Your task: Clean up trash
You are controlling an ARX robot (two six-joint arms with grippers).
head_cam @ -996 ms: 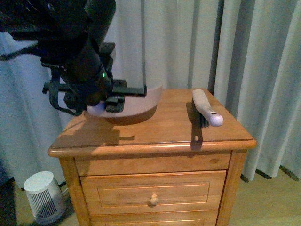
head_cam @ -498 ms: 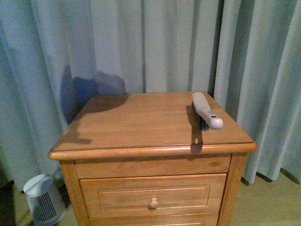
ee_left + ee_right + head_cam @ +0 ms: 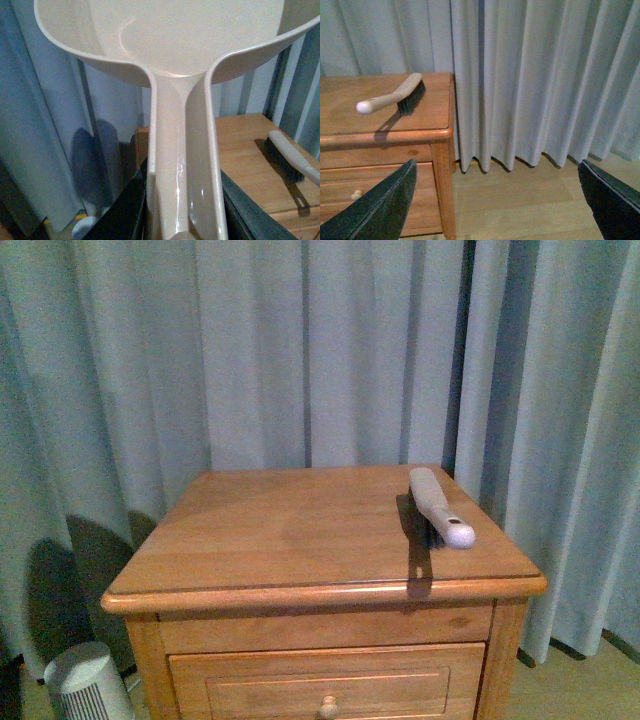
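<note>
Front view: the brush (image 3: pixel 440 506) lies on the nightstand (image 3: pixel 280 540) top toward 3 o'clock, with curtains (image 3: pixel 300 350) behind and a white fan (image 3: pixel 85 680) on the floor at 8 o'clock. My left gripper (image 3: pixel 182 205) clasps the dustpan (image 3: pixel 170 40) by its handle. My right gripper (image 3: pixel 495 205) is spread wide, released.

One wooden tabletop (image 3: pixel 290 530) carries one brush (image 3: pixel 438 506) on its right side. There is one dustpan (image 3: pixel 175 45), one drawer knob (image 3: pixel 327 706), and one small white appliance (image 3: pixel 85 680) low at the near left.
</note>
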